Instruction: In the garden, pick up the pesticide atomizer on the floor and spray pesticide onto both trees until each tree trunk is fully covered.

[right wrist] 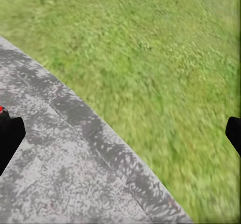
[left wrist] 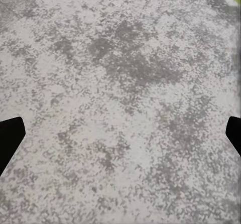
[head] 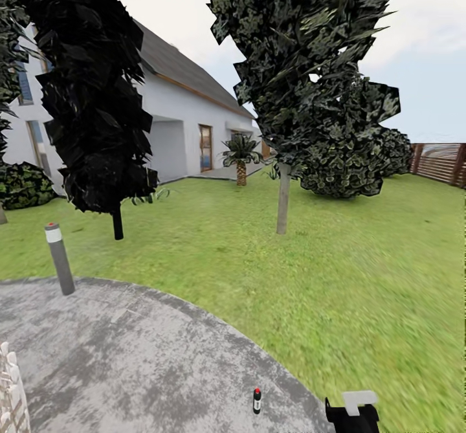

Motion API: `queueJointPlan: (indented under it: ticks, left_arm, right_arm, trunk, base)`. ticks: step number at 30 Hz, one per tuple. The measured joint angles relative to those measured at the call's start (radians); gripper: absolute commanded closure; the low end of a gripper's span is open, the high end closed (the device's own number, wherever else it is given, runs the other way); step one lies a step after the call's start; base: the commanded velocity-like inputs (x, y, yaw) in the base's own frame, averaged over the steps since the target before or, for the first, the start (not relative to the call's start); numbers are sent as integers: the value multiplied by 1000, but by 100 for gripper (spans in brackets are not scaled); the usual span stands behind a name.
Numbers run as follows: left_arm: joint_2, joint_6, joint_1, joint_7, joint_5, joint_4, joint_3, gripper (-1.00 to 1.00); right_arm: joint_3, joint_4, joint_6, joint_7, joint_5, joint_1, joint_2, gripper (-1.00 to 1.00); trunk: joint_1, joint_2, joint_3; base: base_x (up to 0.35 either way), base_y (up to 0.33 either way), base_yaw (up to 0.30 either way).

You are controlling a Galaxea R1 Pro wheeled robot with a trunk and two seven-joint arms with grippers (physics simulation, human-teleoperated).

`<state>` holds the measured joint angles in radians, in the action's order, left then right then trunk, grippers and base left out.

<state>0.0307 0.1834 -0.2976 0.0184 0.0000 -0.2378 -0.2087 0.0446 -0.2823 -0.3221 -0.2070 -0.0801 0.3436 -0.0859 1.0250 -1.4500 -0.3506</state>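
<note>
Grey mottled paving point(head: 129, 355) forms a rounded pad in the foreground of the head view, bordered by a green lawn point(head: 362, 277). The pesticide atomizer point(head: 257, 400), small and topped with a red dot, is seen standing upright on the paving near its curved edge, just beside the right gripper point(head: 353, 413), which is partly visible at the lower edge of the head view. A tree point(head: 304, 77) with a pale, straight tree trunk point(head: 283, 208) is located further out on the lawn, with a dark conifer point(head: 97, 90) and a grey bollard lamp point(head: 59, 258) to its left. In the right wrist view, the right gripper's fingertips point(right wrist: 10, 138) are spread wide over the paving edge, with nothing held. In the left wrist view, the left gripper point(left wrist: 120, 138) is likewise spread wide above bare paving, with nothing held.
</note>
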Motion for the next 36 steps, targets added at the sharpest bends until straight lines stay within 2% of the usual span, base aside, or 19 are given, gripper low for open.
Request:
queueJointPlan:
  ticks: [7,16,29,36]
  left_arm:
    - [0,0,0,0,0,0,0,-100]
    - [0,-1,0,0,0,0,0,-100]
    - [0,-1,0,0,0,0,0,-100]
    - [0,0,0,0,0,0,0,-100]
  right_arm:
    - [0,0,0,0,0,0,0,-100]
    - [0,0,0,0,0,0,0,-100]
    - [0,0,0,0,0,0,0,-100]
    - [0,0,0,0,0,0,0,-100]
  trunk:
    - [0,0,0]
    - [0,0,0]
    - [0,0,0]
    - [0,0,0]
  base:
    - [7,0,-29]
    - [171,0,-2]
    - [23,0,0]
    - [237,0,0]
